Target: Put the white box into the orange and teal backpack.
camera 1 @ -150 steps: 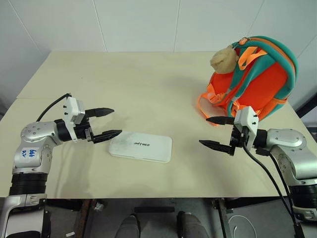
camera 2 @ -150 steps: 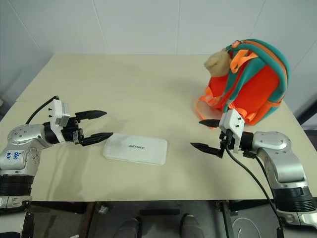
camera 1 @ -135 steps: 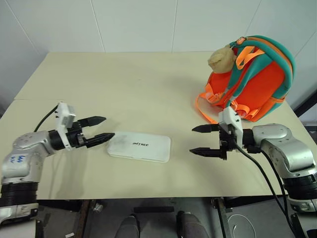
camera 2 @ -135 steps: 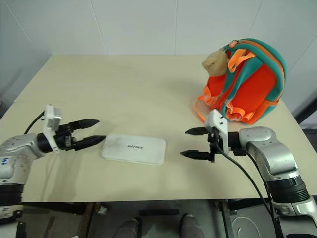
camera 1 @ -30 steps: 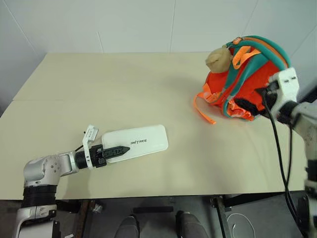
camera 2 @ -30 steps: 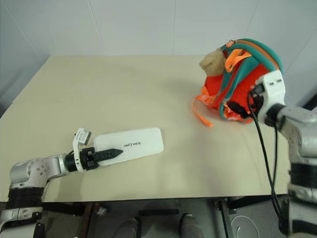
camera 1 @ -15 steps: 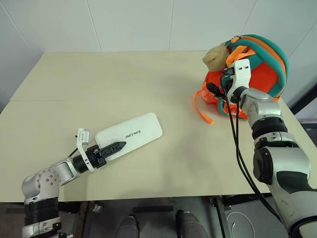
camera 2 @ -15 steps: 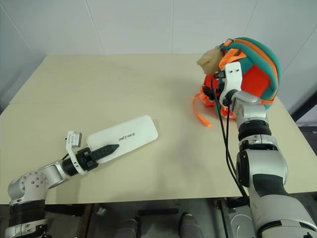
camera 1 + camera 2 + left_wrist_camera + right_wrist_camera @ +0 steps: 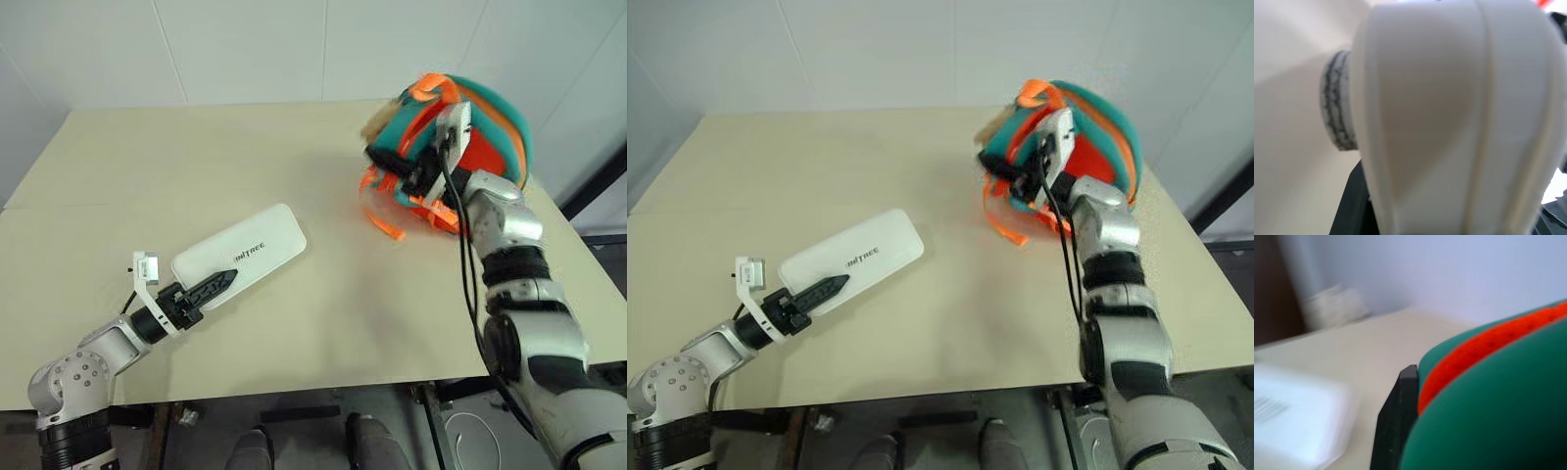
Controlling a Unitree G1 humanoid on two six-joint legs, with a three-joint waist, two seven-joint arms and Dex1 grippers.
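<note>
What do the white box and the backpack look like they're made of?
White box: probably hard plastic, going by its smooth, even surface, rounded corners and printed lettering.
Backpack: soft fabric by its rounded, yielding shape, orange panels with teal trim; the orange straps look like woven webbing.

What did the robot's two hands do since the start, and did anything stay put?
The left gripper took hold of the white box by its near end and swung it slantwise. The right gripper swung over to the orange and teal backpack, shut on its teal strap and dragged it left. The table stayed.
</note>
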